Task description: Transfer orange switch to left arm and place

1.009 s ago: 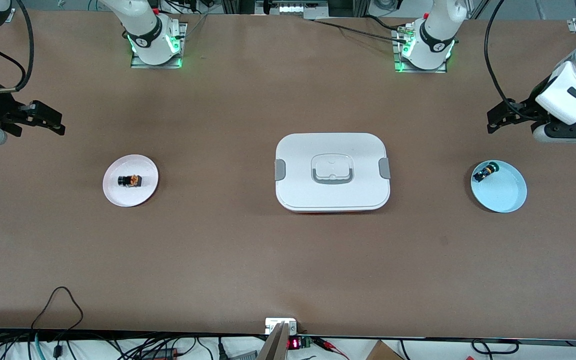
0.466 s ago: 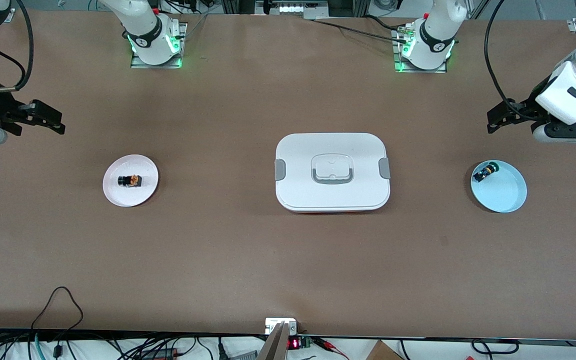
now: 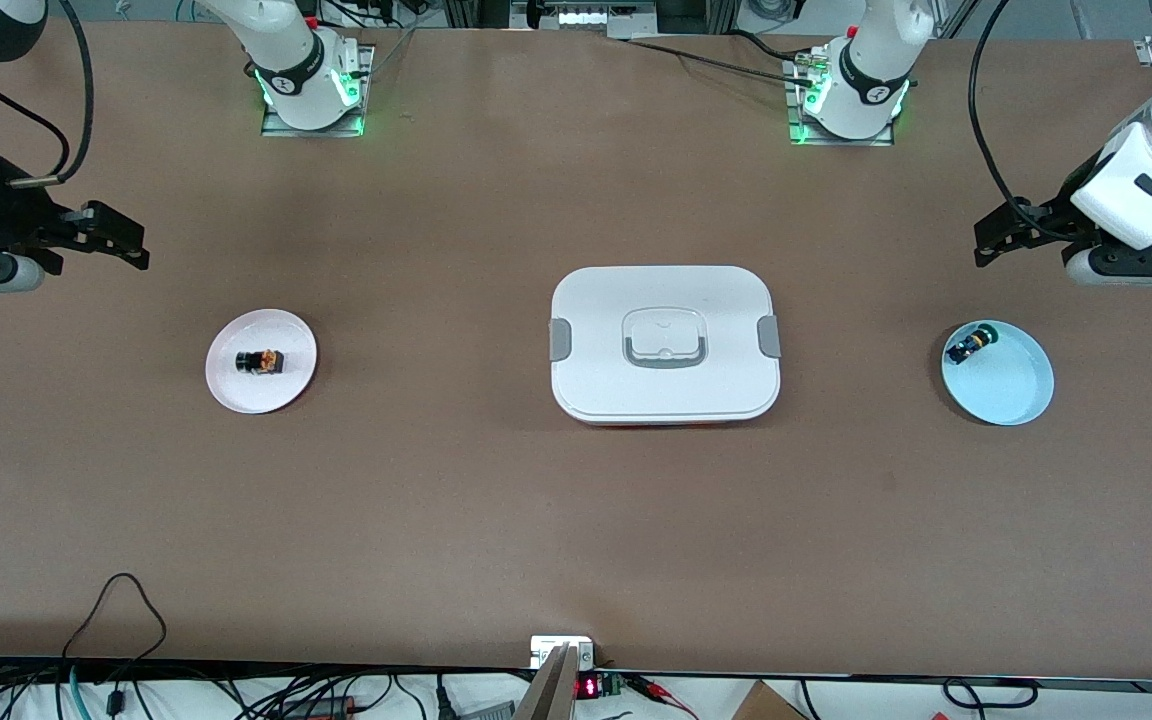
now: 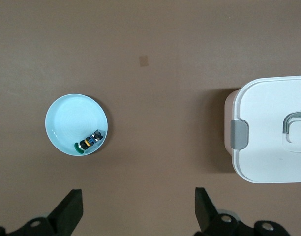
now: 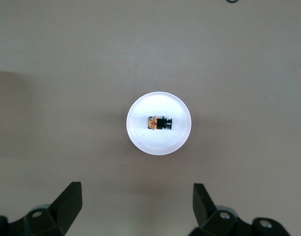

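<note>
Right wrist view shows orange switch [image 5: 159, 123] lying sideways on white plate [image 5: 140, 140]. Right gripper [image 3: 121, 243] and left gripper [image 3: 998, 235] hover over table, fingers wide, empty.

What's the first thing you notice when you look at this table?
The big white box with grey clips sits right in the middle of the table. A white plate holding the tiny orange switch lies toward the right arm's end, and a light blue plate with a green-capped switch lies toward the left arm's end. The right gripper and left gripper hang open in the air, each close to its own plate.
</note>
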